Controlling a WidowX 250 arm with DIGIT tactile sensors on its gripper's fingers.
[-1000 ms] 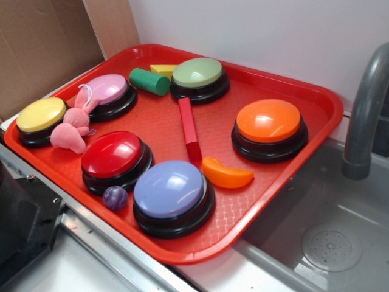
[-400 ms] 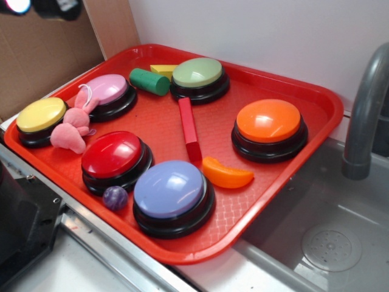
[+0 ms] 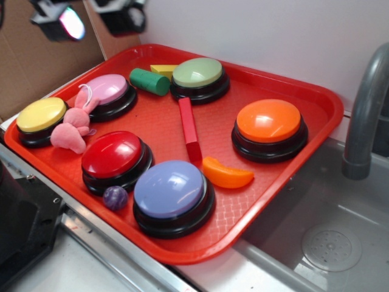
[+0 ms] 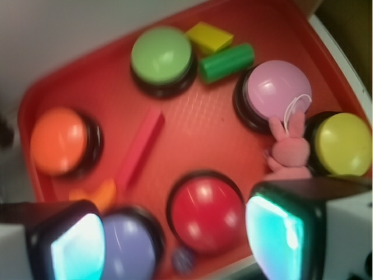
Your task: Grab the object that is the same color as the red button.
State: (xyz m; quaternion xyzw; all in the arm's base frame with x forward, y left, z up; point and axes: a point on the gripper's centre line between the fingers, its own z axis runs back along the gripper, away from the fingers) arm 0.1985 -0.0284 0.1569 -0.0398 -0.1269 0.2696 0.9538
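Observation:
The long red block (image 3: 189, 129) lies flat in the middle of the red tray (image 3: 285, 182), between the green and lavender buttons, and is blurred in the wrist view (image 4: 140, 149). The red button (image 3: 112, 155) sits at the tray's front left. My gripper (image 3: 91, 15) hangs high over the tray's back left corner, open and empty, far from the block. In the wrist view my gripper (image 4: 178, 239) frames the red button (image 4: 207, 213) between its wide-apart fingers.
On the tray are also an orange button (image 3: 268, 125), a lavender button (image 3: 170, 191), green (image 3: 199, 76), pink (image 3: 106, 91) and yellow (image 3: 39, 117) buttons, a pink bunny (image 3: 72, 125), a green cylinder (image 3: 149, 81), an orange crescent (image 3: 226, 173) and a purple ball (image 3: 115, 198). A faucet (image 3: 364, 115) stands to the right.
My gripper has come into view at the top left and moved right and lower over the tray's back corner. Nothing on the tray has moved.

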